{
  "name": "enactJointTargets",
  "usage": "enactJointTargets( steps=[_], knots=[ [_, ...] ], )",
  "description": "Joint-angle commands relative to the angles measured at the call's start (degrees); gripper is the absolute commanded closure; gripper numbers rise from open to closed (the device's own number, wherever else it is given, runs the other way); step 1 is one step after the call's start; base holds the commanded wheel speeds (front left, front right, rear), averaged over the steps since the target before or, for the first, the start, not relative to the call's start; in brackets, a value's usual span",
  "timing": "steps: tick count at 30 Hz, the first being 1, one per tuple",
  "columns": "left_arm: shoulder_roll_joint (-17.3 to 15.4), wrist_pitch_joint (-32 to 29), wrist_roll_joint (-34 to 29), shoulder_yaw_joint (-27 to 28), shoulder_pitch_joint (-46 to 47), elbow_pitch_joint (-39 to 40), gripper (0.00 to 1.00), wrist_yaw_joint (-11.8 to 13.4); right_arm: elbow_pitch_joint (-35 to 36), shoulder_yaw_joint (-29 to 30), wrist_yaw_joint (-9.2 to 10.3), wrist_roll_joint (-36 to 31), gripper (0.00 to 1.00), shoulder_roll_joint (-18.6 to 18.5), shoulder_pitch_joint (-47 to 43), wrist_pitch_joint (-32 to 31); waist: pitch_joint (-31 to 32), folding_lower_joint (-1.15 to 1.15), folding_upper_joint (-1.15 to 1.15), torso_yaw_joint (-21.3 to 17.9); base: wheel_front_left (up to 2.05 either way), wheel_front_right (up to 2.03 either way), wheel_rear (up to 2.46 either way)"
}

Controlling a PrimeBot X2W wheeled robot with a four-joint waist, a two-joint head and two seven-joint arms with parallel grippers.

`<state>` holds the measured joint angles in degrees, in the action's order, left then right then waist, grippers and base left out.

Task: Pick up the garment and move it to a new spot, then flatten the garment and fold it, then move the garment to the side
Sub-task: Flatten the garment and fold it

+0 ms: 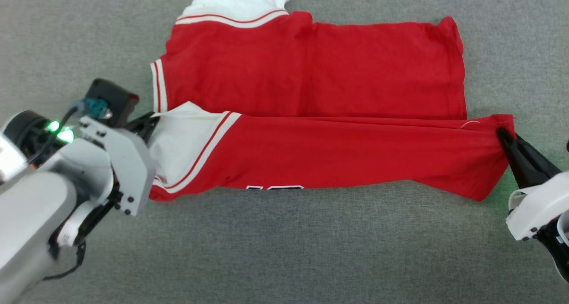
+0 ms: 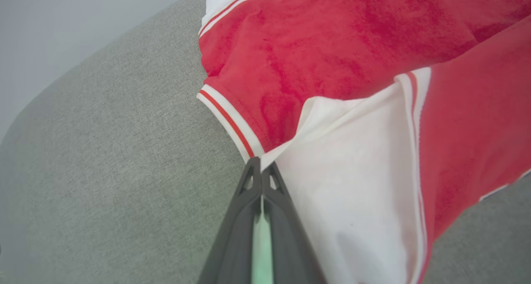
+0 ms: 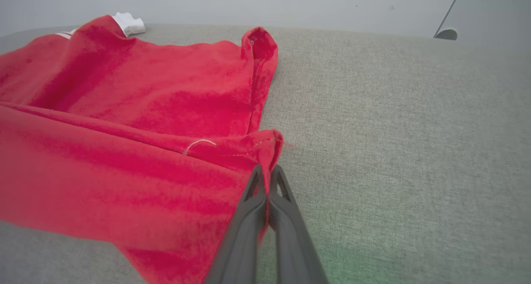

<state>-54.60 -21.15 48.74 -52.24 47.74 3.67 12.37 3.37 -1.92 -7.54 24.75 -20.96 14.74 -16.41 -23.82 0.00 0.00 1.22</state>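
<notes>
The garment [image 1: 311,86], a red jersey with white sleeves and striped trim, lies across the grey surface with its near half lifted and doubled over toward the far half. My left gripper [image 1: 153,116] is shut on the white sleeve's edge [image 2: 332,172] at the left. My right gripper [image 1: 502,133] is shut on the red hem corner [image 3: 269,145] at the right. Between the two, the raised fold [image 1: 355,153] hangs stretched, and a strip of black white-outlined lettering [image 1: 275,187] peeks out under its near edge.
Grey fabric surface [image 1: 284,250] runs all around the garment, wide in front and to the right [image 3: 394,130]. Its edge meets a pale wall at the far side [image 3: 332,6]. A second white sleeve [image 1: 240,2] lies at the far edge of the head view.
</notes>
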Motion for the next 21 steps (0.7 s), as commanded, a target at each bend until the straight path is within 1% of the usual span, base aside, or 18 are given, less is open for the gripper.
enactJointTargets(
  steps=[1, 3, 4, 5, 6, 7, 8, 9, 10, 11, 16, 21],
  knots=[
    [1.02, -0.3, -0.39, -0.46, 1.23, -2.38, 1.0, -1.21, -0.79, -0.26, 0.1, 0.78, 1.0, 0.07, 1.17, -0.56, -0.92, 0.0, 0.0, -0.48, 0.0, 0.0, 0.0],
    [2.31, -0.74, 0.17, -0.95, 1.8, -4.95, 1.0, -2.36, -1.55, -0.7, 0.1, 1.13, 1.0, 0.18, 1.94, -1.38, -1.14, 0.0, 0.0, -0.49, 0.0, 0.0, 0.0],
    [2.8, -0.95, 0.29, -1.2, 2.08, -6.02, 0.92, -2.72, -1.82, -0.93, 0.1, 1.47, 1.0, 0.25, 2.24, -1.68, -1.21, 0.0, 0.0, -0.45, 0.0, 0.0, 0.0],
    [3.31, -1.24, 0.67, -1.21, 2.37, -6.97, 0.78, -3.01, -2.04, -0.97, 0.1, 1.46, 0.96, 0.3, 2.47, -2.0, -1.25, 0.0, 0.0, -0.35, 0.0, 0.0, 0.0],
    [3.72, -1.27, 0.62, -1.32, 2.62, -7.67, 0.69, -3.25, -2.25, -1.16, 0.1, 1.51, 0.83, 0.18, 2.59, -2.31, -1.26, 0.0, 0.0, -0.26, 0.0, 0.0, 0.0],
    [4.02, -1.25, 0.75, -1.33, 2.79, -8.37, 0.61, -3.51, -2.36, -1.39, 0.1, 1.63, 0.76, 0.06, 2.77, -2.58, -1.28, 0.0, 0.0, -0.13, 0.0, 0.0, 0.0],
    [4.46, -1.09, 1.2, -1.21, 2.81, -8.86, 0.54, -3.71, -2.51, -1.45, 0.1, 1.85, 0.68, 0.03, 2.94, -2.74, -1.26, 0.0, 0.0, 0.03, 0.0, 0.0, 0.0],
    [4.68, -1.04, 1.26, -1.15, 2.88, -9.36, 0.41, -3.81, -2.65, -1.64, 0.1, 2.06, 0.57, 0.0, 3.09, -3.04, -1.19, 0.0, 0.0, 0.19, 0.0, 0.0, 0.0],
    [4.74, -1.16, 1.38, -1.18, 2.99, -9.68, 0.2, -4.07, -2.8, -1.64, 0.1, 2.28, 0.31, -0.01, 3.15, -3.35, -1.08, 0.0, 0.0, 0.37, 0.0, 0.0, 0.0],
    [4.88, -1.21, 1.69, -1.12, 3.06, -9.93, 0.0, -4.13, -2.91, -1.77, 0.1, 2.43, 0.0, -0.08, 3.2, -3.69, -0.93, 0.0, 0.0, 0.52, 0.0, 0.0, 0.0],
    [5.22, -0.23, 2.12, -0.71, 2.95, -10.23, 0.0, -4.37, -3.7, -1.73, 0.1, 2.62, 0.0, 0.18, 3.15, -5.27, 0.49, 0.0, 0.0, 1.23, 0.0, 0.0, 0.0],
    [4.89, 1.17, 2.16, -0.3, 2.12, -9.65, 0.0, -3.88, -3.43, -1.48, 0.1, 2.35, 0.0, 0.47, 3.13, -5.61, 1.96, 0.0, 0.0, 1.62, 0.0, 0.0, 0.0]
  ],
)
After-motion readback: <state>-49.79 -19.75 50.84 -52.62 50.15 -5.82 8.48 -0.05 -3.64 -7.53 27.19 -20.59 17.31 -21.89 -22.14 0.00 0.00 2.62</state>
